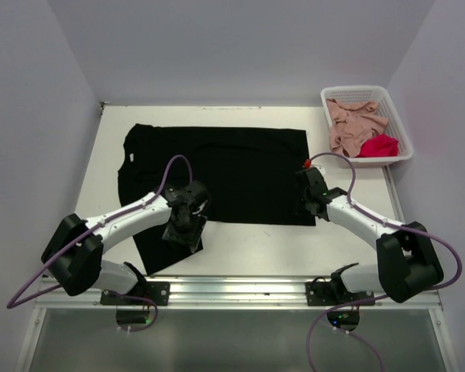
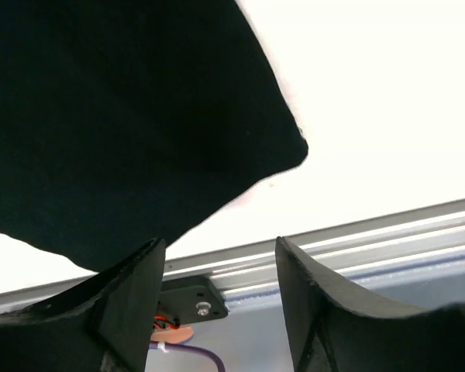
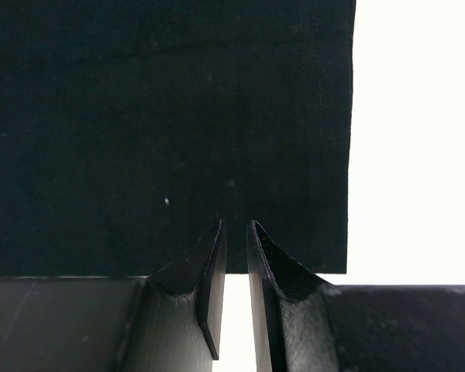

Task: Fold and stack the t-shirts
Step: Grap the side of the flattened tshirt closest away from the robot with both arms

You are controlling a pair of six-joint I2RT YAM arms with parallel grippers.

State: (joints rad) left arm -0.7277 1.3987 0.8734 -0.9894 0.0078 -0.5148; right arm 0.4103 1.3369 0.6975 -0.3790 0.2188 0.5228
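Observation:
A large black t-shirt (image 1: 232,170) lies spread flat on the white table, collar to the left. My left gripper (image 1: 183,231) hangs over its near-left sleeve, open and empty. In the left wrist view the gripper (image 2: 221,244) sits just past the sleeve corner (image 2: 124,116). My right gripper (image 1: 305,184) is at the shirt's right edge near its front corner. In the right wrist view its jaws (image 3: 234,223) are closed to a narrow slit on the shirt's edge (image 3: 163,116). A dusty pink shirt (image 1: 353,124) and a bright red one (image 1: 380,145) lie crumpled in the basket.
The white lattice basket (image 1: 364,91) stands at the table's far right corner. A metal rail (image 1: 240,288) with the arm bases runs along the near edge, also showing in the left wrist view (image 2: 372,232). Grey walls close in the table on three sides.

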